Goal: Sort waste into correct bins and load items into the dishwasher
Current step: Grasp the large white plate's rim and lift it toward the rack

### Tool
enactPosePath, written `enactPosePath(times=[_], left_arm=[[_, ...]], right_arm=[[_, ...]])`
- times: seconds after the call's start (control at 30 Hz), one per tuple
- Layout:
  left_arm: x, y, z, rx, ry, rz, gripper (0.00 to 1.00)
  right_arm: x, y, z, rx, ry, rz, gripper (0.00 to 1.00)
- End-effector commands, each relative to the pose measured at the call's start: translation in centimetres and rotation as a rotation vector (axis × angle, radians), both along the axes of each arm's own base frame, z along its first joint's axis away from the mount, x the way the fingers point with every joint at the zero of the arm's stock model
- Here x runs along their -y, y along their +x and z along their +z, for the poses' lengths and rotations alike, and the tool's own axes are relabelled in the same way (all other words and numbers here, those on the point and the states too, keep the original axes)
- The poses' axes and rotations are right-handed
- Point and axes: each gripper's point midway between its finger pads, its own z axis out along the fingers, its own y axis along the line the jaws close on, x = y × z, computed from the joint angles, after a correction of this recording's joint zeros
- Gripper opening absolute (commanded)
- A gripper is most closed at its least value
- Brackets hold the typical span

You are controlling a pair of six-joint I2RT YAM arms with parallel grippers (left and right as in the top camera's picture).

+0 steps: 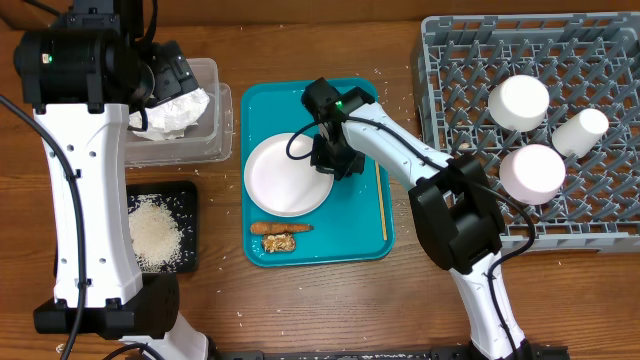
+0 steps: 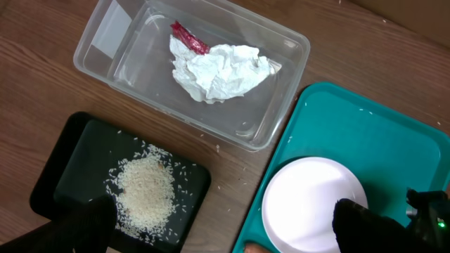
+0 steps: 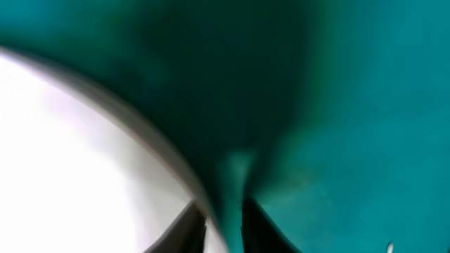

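A: The right tool (image 1: 330,163) is down on the teal tray (image 1: 365,240), its fingers nearly together and nipping the right rim of the plate (image 1: 285,175).

B: And that plate lies flat in the middle of the tray. Along the tray's front edge there's a carrot stick (image 1: 275,228), with a brown chunk (image 1: 282,243) just beside it.

A: The left tool (image 2: 219,211) hangs spread wide with nothing in it, above the worktop (image 1: 300,310) left of the tray.

B: Left of the tray's back corner, the tub (image 1: 215,110) has the napkin (image 2: 221,70) and the wrapper (image 2: 188,37) in it. Left of the front corner, the black tray (image 1: 190,200) carries the rice (image 1: 155,235).

A: Right of the tray, the rack (image 1: 450,60) holds two bowls (image 1: 518,100) and a cup (image 1: 582,128).
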Motion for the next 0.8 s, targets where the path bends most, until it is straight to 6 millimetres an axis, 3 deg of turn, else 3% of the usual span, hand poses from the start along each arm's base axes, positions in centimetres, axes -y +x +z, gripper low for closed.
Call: enactPosePath(times=[0.0, 0.07, 0.17, 0.27, 0.33, 0.43, 0.5, 0.57, 0.6, 0.63, 0.77], left_arm=[[-0.2, 0.1, -0.3, -0.011, 0.013, 0.005, 1.0], [-0.2, 0.1, -0.3, -0.011, 0.013, 0.005, 1.0], [-0.2, 0.1, -0.3, -0.011, 0.013, 0.005, 1.0], [-0.2, 0.1, -0.3, -0.011, 0.013, 0.005, 1.0], [-0.2, 0.1, -0.3, -0.011, 0.013, 0.005, 1.0], [-0.2, 0.1, -0.3, -0.011, 0.013, 0.005, 1.0], [-0.2, 0.1, -0.3, -0.011, 0.013, 0.005, 1.0], [-0.2, 0.1, -0.3, -0.011, 0.013, 0.005, 1.0], [-0.2, 0.1, -0.3, -0.011, 0.013, 0.005, 1.0], [-0.2, 0.1, -0.3, -0.011, 0.013, 0.005, 1.0], [-0.2, 0.1, -0.3, -0.011, 0.013, 0.005, 1.0]], right_arm=[[0.2, -0.1, 0.3, -0.005, -0.013, -0.016, 0.04], [0.3, 0.0, 1.1, -0.014, -0.004, -0.022, 0.04], [0.9, 1.2, 4.3, 0.011, 0.012, -0.04, 0.04], [2.2, 3.2, 9.4, 0.085, 0.042, -0.047, 0.04], [4.5, 4.9, 13.5, 0.168, 0.034, -0.075, 0.04], [10.4, 6.9, 19.6, 0.318, -0.069, -0.18, 0.04], [14.5, 7.5, 22.6, 0.4, -0.156, -0.251, 0.04], [21.0, 7.9, 26.5, 0.501, -0.295, -0.373, 0.04], [23.1, 7.9, 27.4, 0.523, -0.337, -0.414, 0.04], [26.7, 7.9, 28.3, 0.547, -0.419, -0.484, 0.04], [31.0, 8.3, 28.4, 0.563, -0.518, -0.568, 0.04]])
